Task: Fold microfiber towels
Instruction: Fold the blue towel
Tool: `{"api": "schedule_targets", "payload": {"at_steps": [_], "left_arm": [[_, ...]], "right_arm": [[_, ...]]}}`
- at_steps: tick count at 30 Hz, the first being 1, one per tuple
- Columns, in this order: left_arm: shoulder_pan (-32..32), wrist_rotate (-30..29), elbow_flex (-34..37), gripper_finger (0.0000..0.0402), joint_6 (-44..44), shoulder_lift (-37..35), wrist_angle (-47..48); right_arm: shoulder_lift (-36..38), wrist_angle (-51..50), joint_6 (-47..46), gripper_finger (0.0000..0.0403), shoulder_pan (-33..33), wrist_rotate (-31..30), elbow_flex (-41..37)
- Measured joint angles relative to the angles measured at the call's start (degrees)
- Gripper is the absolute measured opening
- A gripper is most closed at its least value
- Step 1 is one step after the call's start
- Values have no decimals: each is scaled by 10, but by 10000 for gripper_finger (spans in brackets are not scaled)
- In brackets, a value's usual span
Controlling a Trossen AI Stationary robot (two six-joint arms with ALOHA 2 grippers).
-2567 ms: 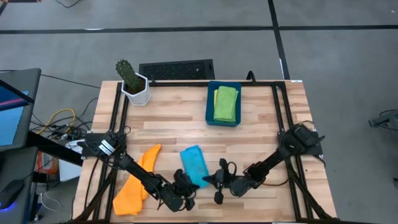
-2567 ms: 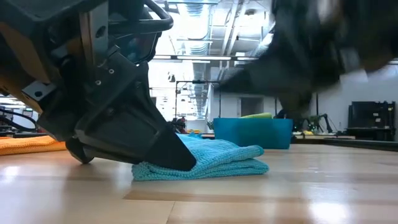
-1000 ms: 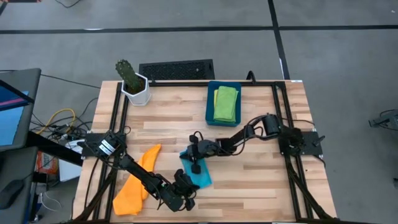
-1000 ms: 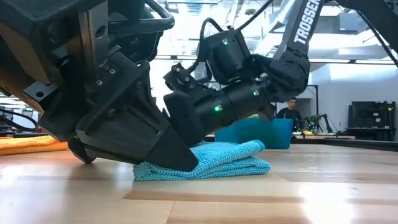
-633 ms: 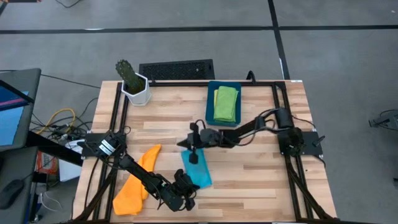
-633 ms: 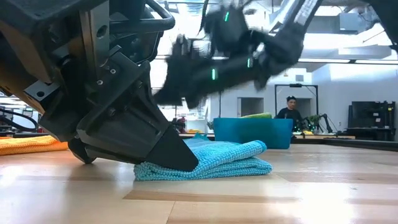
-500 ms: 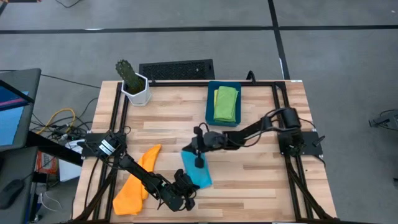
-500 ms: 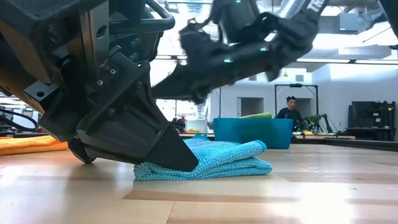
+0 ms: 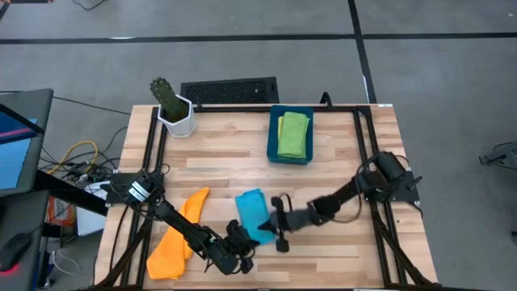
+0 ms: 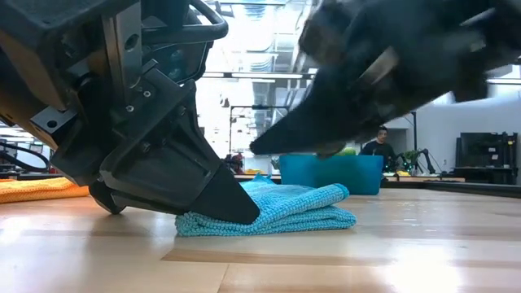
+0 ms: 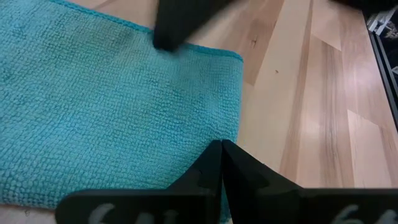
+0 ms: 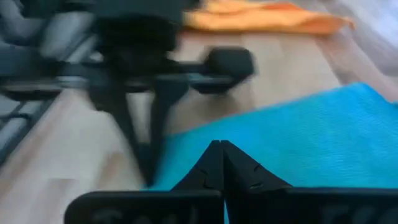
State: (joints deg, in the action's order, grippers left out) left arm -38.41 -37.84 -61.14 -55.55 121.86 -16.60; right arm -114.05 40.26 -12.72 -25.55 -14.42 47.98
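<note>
Left gripper (image 9: 242, 252): closed, I've parked its tip on the blue towel's (image 9: 254, 214) near corner, lower centre, to pin the fold.
Right gripper (image 9: 277, 230): fingers together, empty, just above the towel's right part, ready to press it flat.
Folded towels: green towel (image 9: 294, 134) rests in the bin (image 9: 271, 139), upper centre.
Waiting: orange towel (image 9: 179, 234), lower left.

Robotics lab or test hall. Wood table (image 9: 323, 166) in black frame on grey floor (image 9: 242, 56); cables (image 9: 73, 158) and a screen (image 9: 16, 137) at 9 o'clock. Level view: exposed ceiling ducts (image 10: 260, 49), further benches (image 10: 456, 181), a person (image 10: 380, 142) beyond.
</note>
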Motion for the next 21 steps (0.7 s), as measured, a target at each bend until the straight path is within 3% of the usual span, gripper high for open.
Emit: {"api": "schedule_targets", "payload": {"at_steps": [3, 10, 21], "left_arm": [[1, -2, 0, 6, 6, 0, -3], [5, 2, 1, 6, 8, -2, -11], [8, 52, 1, 6, 30, -72, -6]], "right_arm": [[-16, -19, -4, 13, -25, -54, -4], [-92, 18, -108, 22, -26, -53, 3], [-10, -79, -85, 24, -32, -78, -5]]}}
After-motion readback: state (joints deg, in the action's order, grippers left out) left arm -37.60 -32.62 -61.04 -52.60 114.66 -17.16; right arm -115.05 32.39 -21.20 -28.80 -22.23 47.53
